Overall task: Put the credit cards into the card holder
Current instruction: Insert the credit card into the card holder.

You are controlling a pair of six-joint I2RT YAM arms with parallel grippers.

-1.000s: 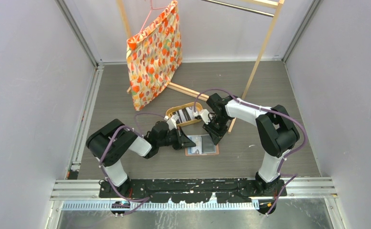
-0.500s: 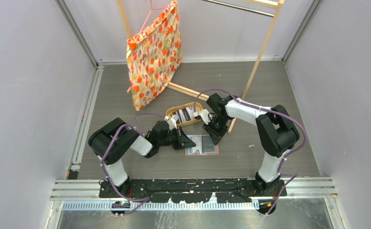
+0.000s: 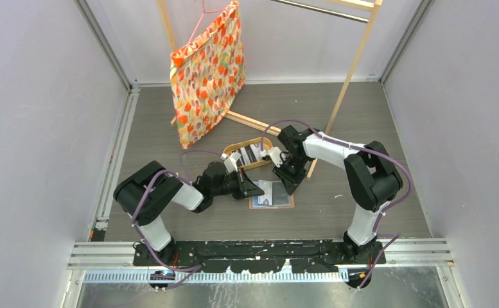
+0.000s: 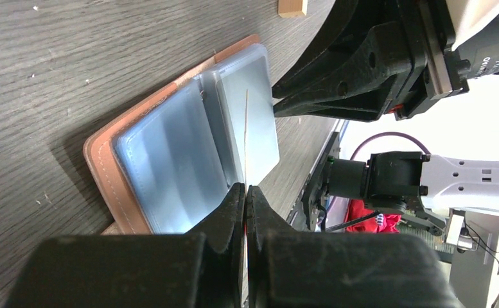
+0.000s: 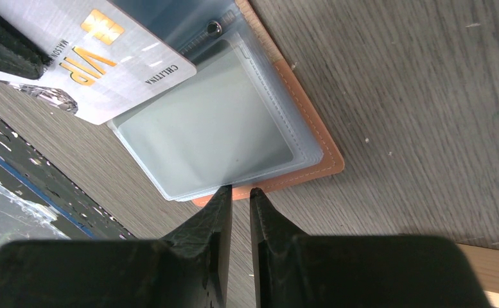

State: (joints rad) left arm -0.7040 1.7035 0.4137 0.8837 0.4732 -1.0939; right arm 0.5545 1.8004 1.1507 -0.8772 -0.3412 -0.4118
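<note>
The card holder [image 3: 273, 196] lies open on the table, tan edge [image 5: 311, 141] outward and clear pockets [image 4: 169, 160] facing up. My left gripper [image 4: 246, 187] is shut on a white credit card [image 5: 99, 58] marked VIP, seen edge-on [image 4: 246, 128] in the left wrist view. The card slants over the holder's left-hand clear pocket. My right gripper [image 5: 240, 190] stands at the holder's far edge, jaws a narrow gap apart with nothing between them, one fingertip touching the clear sleeve. More credit cards [image 3: 250, 154] lie in the oval wooden tray [image 3: 234, 149] just behind.
A floral cloth bag [image 3: 208, 74] hangs from a wooden rack at the back. The rack's base rail [image 3: 253, 122] and slanted post [image 3: 349, 70] run close behind the tray and my right arm [image 3: 336, 151]. Grey walls close in both sides.
The left arm's elbow has shifted slightly to the left. Both grippers, the card and the holder stay almost where they were.
</note>
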